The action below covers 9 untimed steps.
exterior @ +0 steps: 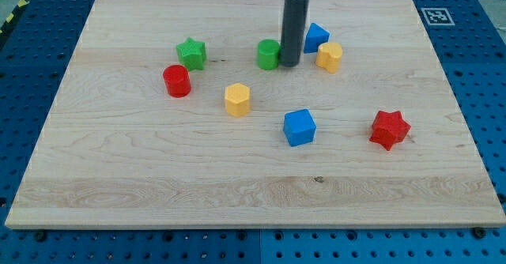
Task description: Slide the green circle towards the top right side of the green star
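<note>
The green circle [268, 54] stands in the upper middle of the wooden board [118, 161]. The green star [191, 53] lies well to its left, at about the same height in the view. My tip [288, 62] is down on the board right at the green circle's right side, touching it or nearly so. The dark rod rises from there to the view's top.
A red cylinder [177, 81] sits just below the green star. A blue block [316, 36] and a yellow block [330, 57] lie just right of my tip. A yellow hexagon [237, 99], a blue cube [300, 127] and a red star [390, 130] lie lower down.
</note>
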### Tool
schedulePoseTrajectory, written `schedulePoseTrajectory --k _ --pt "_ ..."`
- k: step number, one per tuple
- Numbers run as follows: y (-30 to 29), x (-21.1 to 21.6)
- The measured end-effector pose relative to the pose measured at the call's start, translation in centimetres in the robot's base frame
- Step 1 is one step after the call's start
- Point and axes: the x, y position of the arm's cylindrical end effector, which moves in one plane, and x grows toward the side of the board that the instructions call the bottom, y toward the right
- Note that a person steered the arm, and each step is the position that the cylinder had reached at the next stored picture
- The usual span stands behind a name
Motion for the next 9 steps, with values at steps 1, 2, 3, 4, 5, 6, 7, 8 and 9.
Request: schedulePoseTrajectory --k 1,2,3,4,5,6,7,8,9 --pt "-2.0 -1.5" --pt "-2.6 -2.1" --pt "-1.5 -1.6" --pt "-1.7 0.2" --pt "-2.2 0.5" --pt "-4.4 0.5" --pt "-8.2 0.5" --pt "-9.2 0.5" --pt "-7.9 0.5"
